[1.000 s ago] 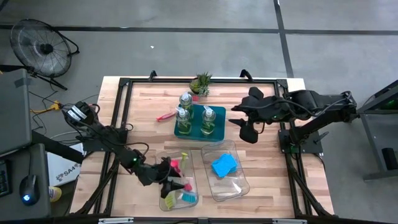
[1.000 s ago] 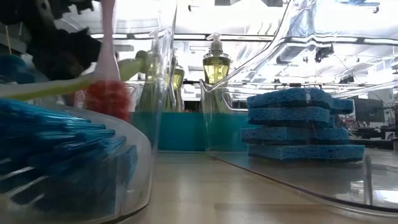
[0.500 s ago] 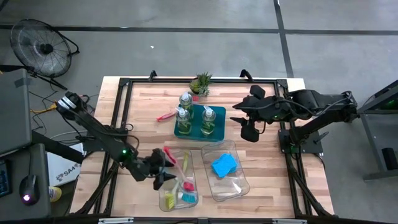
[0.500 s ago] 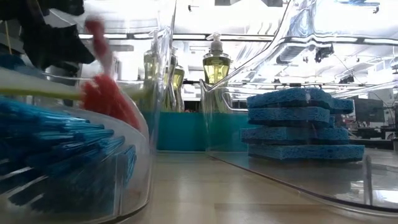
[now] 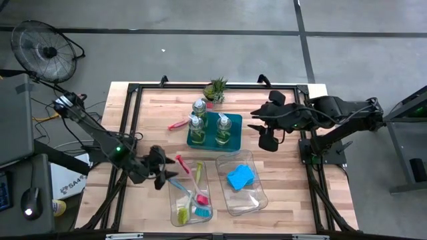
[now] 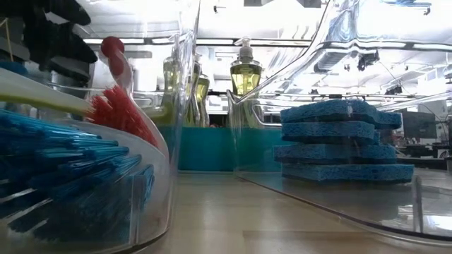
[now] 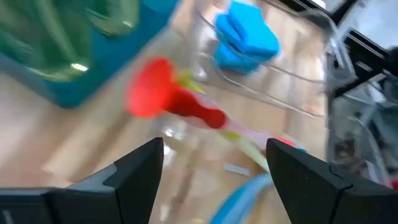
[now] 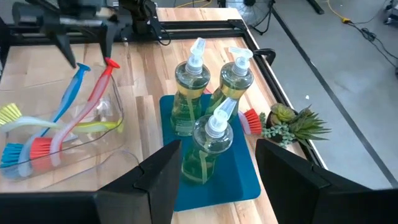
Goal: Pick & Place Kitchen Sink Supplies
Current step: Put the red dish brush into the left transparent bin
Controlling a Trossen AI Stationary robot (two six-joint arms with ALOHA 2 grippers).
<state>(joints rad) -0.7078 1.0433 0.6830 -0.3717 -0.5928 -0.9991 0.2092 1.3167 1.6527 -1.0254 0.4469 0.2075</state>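
Observation:
My left gripper (image 5: 163, 175) hangs open just left of the left clear bin (image 5: 175, 200), its fingers apart in the left wrist view (image 7: 214, 180). A red-pink brush (image 5: 190, 179) lies in that bin with blue (image 5: 200, 211) and yellow-green (image 5: 180, 215) brushes. Its head is down in the bin and its handle end (image 7: 152, 96) leans out over the rim. My right gripper (image 5: 267, 137) is open (image 8: 217, 180) above bare table, right of the teal tray (image 5: 200, 141) carrying three soap bottles (image 8: 208, 143). Blue sponges (image 5: 240, 177) sit in the right bin. Another red-pink brush (image 5: 177, 125) lies on the table.
A small potted plant (image 5: 215, 88) stands at the far edge behind the tray. A black frame (image 5: 130, 107) runs round the table. Bare wood lies left of the tray and along the near edge (image 5: 133, 220).
My left gripper has let go of the red-pink brush and drawn back out of the left bin, toward the table's left and far side. The brush, upright a second ago, has tipped over and now leans on the bin's rim. The right arm has kept still.

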